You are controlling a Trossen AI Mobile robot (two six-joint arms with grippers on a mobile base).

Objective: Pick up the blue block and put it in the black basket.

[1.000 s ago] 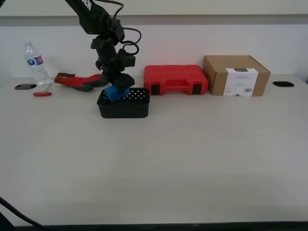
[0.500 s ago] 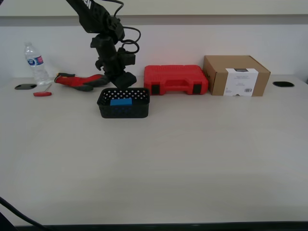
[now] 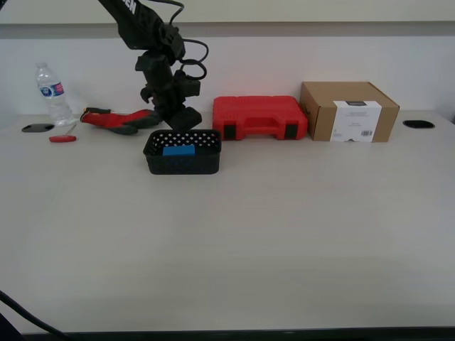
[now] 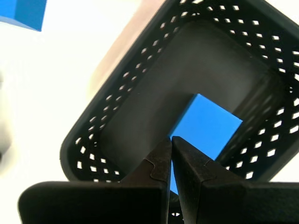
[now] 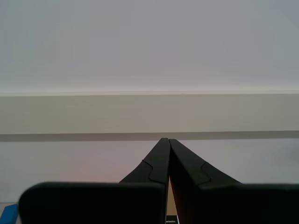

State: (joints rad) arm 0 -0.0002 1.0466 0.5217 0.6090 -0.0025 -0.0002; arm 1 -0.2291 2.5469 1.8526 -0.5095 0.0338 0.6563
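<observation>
Jaws of my first gripper [image 4: 171,140] were pressed together on nothing, poised above the basket [image 3: 182,165]; those of my second gripper [image 5: 168,141] were likewise closed and empty, facing a blank wall. The block [image 3: 179,150] lay flat inside the basket, so the task looked complete. Risk, as I judged it: the arm, retreating low, could catch the flared rim and drag or tip the light basket. The table [image 3: 284,234] was pale and smooth, against a white wall.
</observation>
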